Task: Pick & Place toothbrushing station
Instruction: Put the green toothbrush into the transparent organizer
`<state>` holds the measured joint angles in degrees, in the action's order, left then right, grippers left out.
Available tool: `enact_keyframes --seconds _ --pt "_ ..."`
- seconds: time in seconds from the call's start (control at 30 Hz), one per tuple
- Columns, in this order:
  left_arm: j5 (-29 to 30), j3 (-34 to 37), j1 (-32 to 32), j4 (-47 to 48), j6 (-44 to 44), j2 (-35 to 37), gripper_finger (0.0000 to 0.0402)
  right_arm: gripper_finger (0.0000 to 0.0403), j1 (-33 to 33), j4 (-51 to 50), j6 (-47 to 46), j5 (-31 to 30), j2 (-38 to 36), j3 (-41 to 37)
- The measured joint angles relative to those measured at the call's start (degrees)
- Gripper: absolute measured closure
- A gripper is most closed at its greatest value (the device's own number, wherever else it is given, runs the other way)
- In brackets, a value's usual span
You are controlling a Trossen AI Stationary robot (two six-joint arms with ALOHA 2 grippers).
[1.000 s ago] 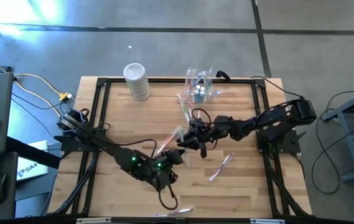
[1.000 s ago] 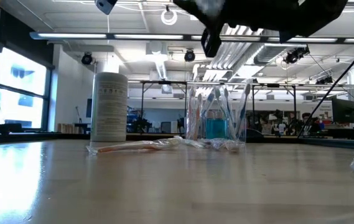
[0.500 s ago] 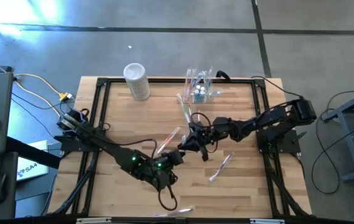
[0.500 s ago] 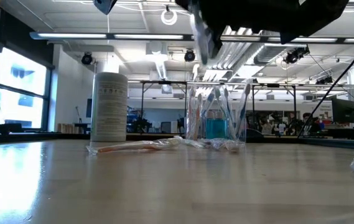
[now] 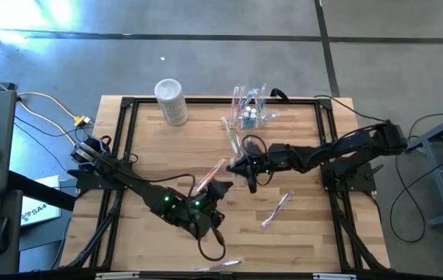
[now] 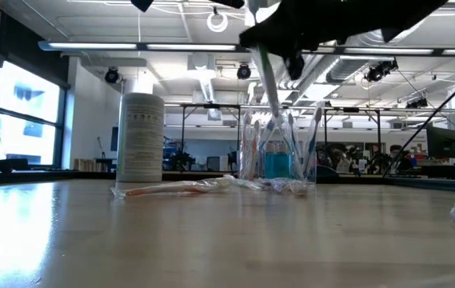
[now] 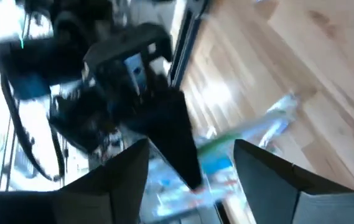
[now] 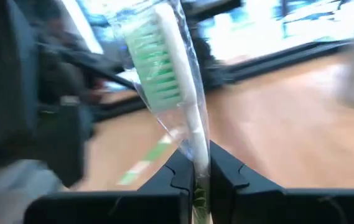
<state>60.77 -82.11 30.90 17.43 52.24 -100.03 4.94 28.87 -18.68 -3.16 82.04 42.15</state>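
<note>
The toothbrushing station [image 5: 250, 106], a clear holder with brushes standing in it, rests on the table near its far edge; the low view shows the station [image 6: 279, 152] too. At mid-table my right gripper [image 5: 243, 165] is shut on a plastic-wrapped toothbrush with green bristles [image 8: 164, 68]. That toothbrush [image 6: 269, 80] slants down from the gripper in the low view, clear of the table. My left gripper [image 5: 222, 187] stands open just to the near left of the right one, with nothing between its fingers [image 7: 190, 147]. My right gripper pinches the wrapped toothbrush's shaft just behind the bristle head [image 8: 196, 146] between its two fingers. The fingers come nearly level from the table's right side, and the head sticks out past their tips. The toothbrush is lifted clear of the table and tilted.
A pinkish wrapped toothbrush [image 5: 209, 174] lies on the table under the two grippers. Others lie near the station [image 5: 229, 132], at the near right [image 5: 275, 208] and at the near edge [image 5: 223, 266]. A whitish cylinder [image 5: 171, 101] stands at the far left. A black frame [image 5: 128, 132] rims the table.
My right gripper has rolled, tipped and drawn a little toward the table's far right with the wrapped toothbrush, which now slants down below it in the low view. My left gripper has stayed in place, and its fingers now stand wider apart, off the toothbrush.
</note>
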Motion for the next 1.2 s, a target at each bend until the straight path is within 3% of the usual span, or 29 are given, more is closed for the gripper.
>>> enact_keyframes --seconds 0.3,0.4,0.57,0.67,0.77,0.97,1.2 --pt "0.3 0.08 -2.48 16.61 -16.76 3.05 0.0162 0.039 6.83 -18.47 8.73 -28.88 -13.88 0.0" --pt "-9.32 0.07 -6.55 23.75 -25.95 7.24 0.0162 0.039 9.61 -23.2 10.99 -39.19 -16.99 0.02" --pt "-34.78 2.46 -18.3 27.03 -36.6 17.38 0.0162 0.039 12.64 -26.9 11.53 -52.5 -17.52 -0.95" --pt "-46.82 8.78 -26.06 19.13 -36.45 22.71 0.0162 0.039 12.02 -24.13 11.57 -54.55 -17.33 -3.86" --pt "-51.89 16.72 -32.42 9.48 -36.42 27.37 0.0162 0.039 9.62 -16.51 13.29 -54.92 -17.21 -9.1" --pt "-52.86 30.86 -39.37 -8.53 -37.47 32.16 0.0162 0.039 1.46 9.87 25.6 -47.76 -17.22 -18.91" --pt "-53.03 34.75 -39.9 -14.71 -37.28 31.08 0.0162 0.039 -13.54 13.93 23.82 -35.66 -17.22 -20.48"
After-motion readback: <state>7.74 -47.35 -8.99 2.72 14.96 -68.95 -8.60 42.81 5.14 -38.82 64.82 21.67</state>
